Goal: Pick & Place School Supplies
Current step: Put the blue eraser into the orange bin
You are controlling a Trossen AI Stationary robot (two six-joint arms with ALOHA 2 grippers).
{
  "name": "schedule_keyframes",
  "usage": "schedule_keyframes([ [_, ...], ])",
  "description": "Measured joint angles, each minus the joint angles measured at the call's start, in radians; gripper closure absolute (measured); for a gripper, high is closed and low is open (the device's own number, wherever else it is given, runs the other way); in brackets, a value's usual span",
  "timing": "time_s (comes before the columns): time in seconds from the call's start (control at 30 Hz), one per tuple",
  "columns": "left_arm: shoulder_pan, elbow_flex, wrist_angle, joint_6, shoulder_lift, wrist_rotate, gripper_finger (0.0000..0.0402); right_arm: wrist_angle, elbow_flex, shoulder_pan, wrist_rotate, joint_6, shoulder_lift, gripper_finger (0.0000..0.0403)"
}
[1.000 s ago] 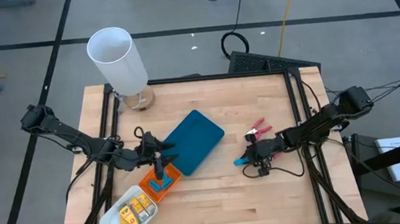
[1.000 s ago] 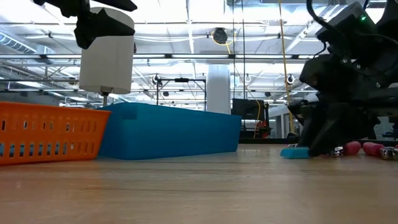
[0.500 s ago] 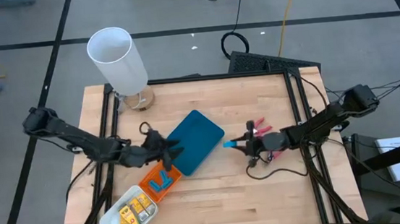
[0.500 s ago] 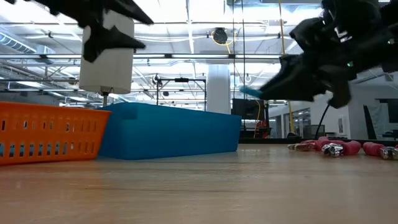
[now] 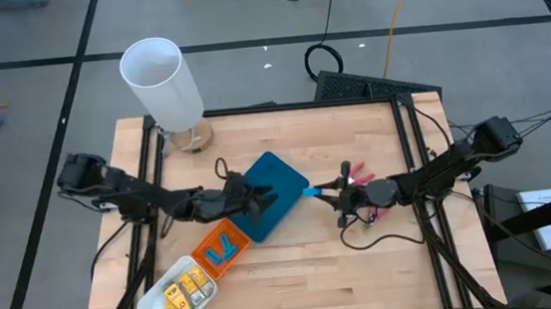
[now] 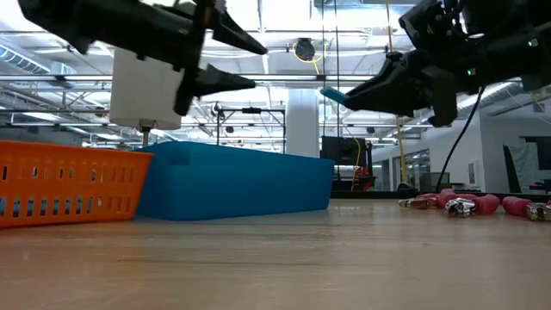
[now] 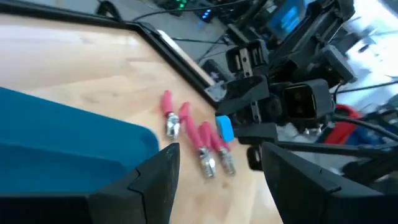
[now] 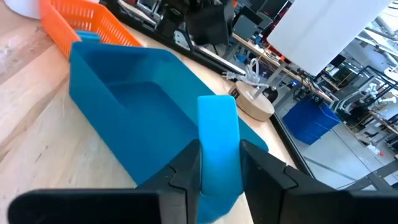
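Right gripper [image 5: 317,191] pinches a light-blue oblong piece [image 8: 218,146], airborne at the teal tray's [image 5: 276,177] right corner, mid-table. Left gripper [image 5: 262,202] hovers over that tray, fingers spread. Advice: hold the piece still in the air, let the left gripper grasp it, then release. No legible labels or writing.

The right gripper [image 5: 321,191] has carried the light-blue piece [image 5: 310,191] seemingly to the teal tray [image 5: 277,174].
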Motion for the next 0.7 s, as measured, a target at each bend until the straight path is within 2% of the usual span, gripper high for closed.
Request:
schedule_keyframes([
  [0.2, 0.040, 0.064, 0.044, -0.003, 0.112, 0.089, 0.0169, -0.088, 0.073, 0.000, 0.000, -0.019, 0.000, 0.0314],
  [0.47, 0.060, 0.202, 0.038, 0.071, 0.227, 0.121, 0.0169, -0.116, 0.094, 0.000, 0.000, -0.023, 0.000, 0.0314],
  [0.7, 0.085, 0.304, -0.045, 0.058, 0.298, 0.206, 0.0169, -0.116, 0.094, 0.000, 0.000, -0.022, 0.000, 0.0314],
])
